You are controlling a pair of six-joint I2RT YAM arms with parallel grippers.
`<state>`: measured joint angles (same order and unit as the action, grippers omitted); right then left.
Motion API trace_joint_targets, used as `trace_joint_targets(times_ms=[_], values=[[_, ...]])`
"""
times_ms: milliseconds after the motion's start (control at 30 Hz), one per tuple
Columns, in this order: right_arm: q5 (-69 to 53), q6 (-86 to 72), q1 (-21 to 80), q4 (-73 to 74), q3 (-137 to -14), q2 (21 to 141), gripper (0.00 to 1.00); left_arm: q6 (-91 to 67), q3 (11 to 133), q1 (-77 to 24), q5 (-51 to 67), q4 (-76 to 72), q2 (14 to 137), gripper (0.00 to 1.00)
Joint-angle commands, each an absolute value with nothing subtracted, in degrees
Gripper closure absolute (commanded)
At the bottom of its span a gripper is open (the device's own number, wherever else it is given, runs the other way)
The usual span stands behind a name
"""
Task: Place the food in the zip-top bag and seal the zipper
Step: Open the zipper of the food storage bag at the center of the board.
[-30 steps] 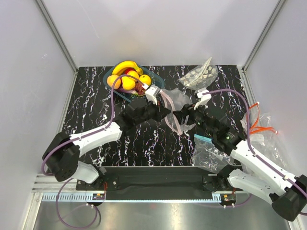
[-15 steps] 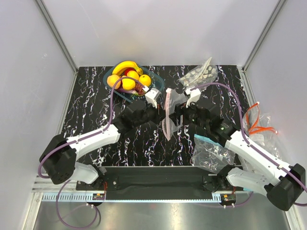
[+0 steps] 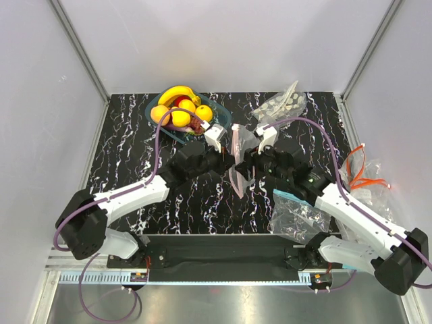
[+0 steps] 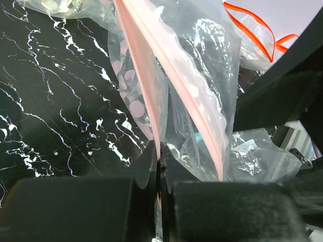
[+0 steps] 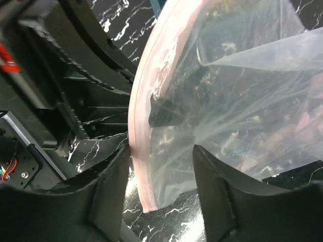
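Pinching the zipper [image 4: 144, 85], the fully closed left gripper [image 4: 158, 161] holds the zip-top bag [image 3: 238, 162] up; the right gripper [image 5: 160, 154] gapes astride its mouth (gripping nothing) and, closing here, might clamp both lips together.

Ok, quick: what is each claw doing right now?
Left claw: shut on the zipper of the zip-top bag.
Right claw: open, one finger on either side of the bag's mouth edge, not clamped on it.
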<state>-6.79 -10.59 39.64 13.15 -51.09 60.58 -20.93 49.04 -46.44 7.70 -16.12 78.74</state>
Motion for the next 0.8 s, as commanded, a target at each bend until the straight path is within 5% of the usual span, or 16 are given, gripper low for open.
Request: trace_joint_targets(times_ms=[0,67,233,533,767], values=[[-7.3,-10.28,40.08,10.46,-51.5,61.7,0.42,-19.69,49.75,-46.67,7.47,-19.51,77.7,1.0],[-5.99,-10.89,40.08,9.41,-51.24,61.79,0.51,-19.6,49.75,-46.67,7.3,-19.51,77.87,1.0],[-0.91,-12.21,40.08,10.27,-52.73,62.57,0.98,-19.95,49.92,-46.5,4.58,-17.41,79.71,1.0],[11.42,-13.09,39.99,28.89,-68.8,74.85,1.0,-24.43,53.17,-39.22,3.77,-6.87,88.67,1.0],[13.62,-15.03,39.99,28.65,-73.04,82.44,1.0,-21.09,58.71,-38.23,-4.47,2.19,97.11,1.0]])
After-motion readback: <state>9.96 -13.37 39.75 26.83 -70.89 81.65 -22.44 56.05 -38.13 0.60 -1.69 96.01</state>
